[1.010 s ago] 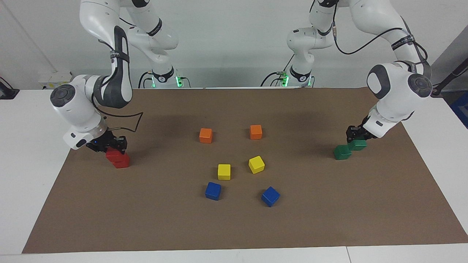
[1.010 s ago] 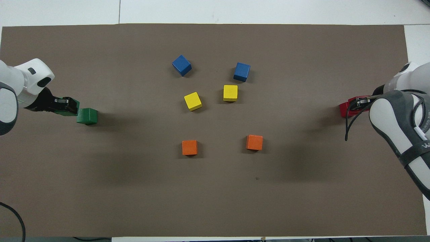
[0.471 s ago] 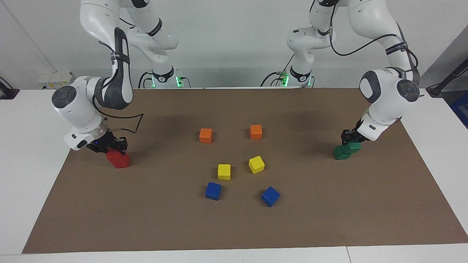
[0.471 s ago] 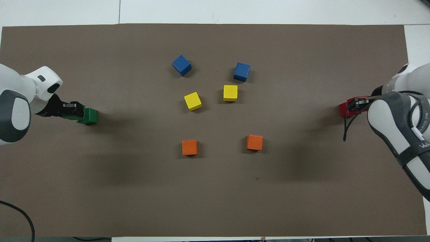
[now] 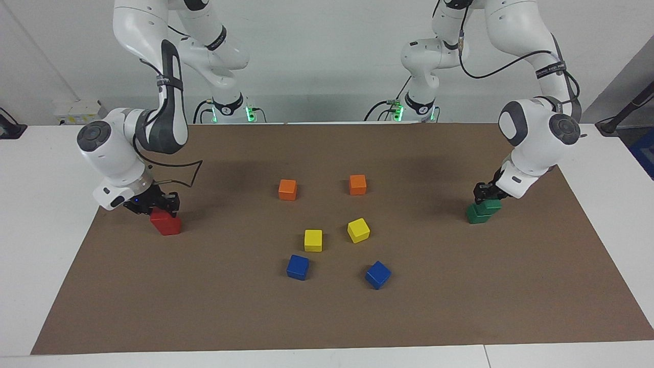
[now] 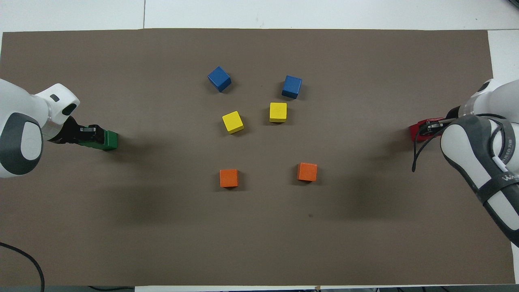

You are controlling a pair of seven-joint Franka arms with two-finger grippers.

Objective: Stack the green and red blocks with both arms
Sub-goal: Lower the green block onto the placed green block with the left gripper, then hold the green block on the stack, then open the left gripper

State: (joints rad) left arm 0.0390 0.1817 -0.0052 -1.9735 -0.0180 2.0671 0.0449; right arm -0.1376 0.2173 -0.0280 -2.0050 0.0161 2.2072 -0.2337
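At the left arm's end of the mat, my left gripper [image 5: 488,200] is shut on a dark green block [image 5: 494,206]. It holds the block partly over a second green block [image 5: 476,216] that lies on the mat. In the overhead view the left gripper [image 6: 90,133] and the green blocks [image 6: 109,140] overlap. At the right arm's end, my right gripper [image 5: 160,206] is shut on a red block [image 5: 159,214] right over a second red block [image 5: 168,226]. The overhead view shows the right gripper [image 6: 430,125] over the red blocks [image 6: 416,132]. I cannot tell whether either held block rests on the lower one.
A brown mat [image 5: 460,306] covers the table. In its middle lie two orange cubes [image 5: 287,189] [image 5: 357,184], two yellow cubes [image 5: 313,240] [image 5: 358,230] and two blue cubes [image 5: 298,267] [image 5: 378,274], the blue ones farthest from the robots.
Both grippers lowered their held blocks toward the lying blocks of the same colour. The green pair came closer together; the held red block stayed over the lower one.
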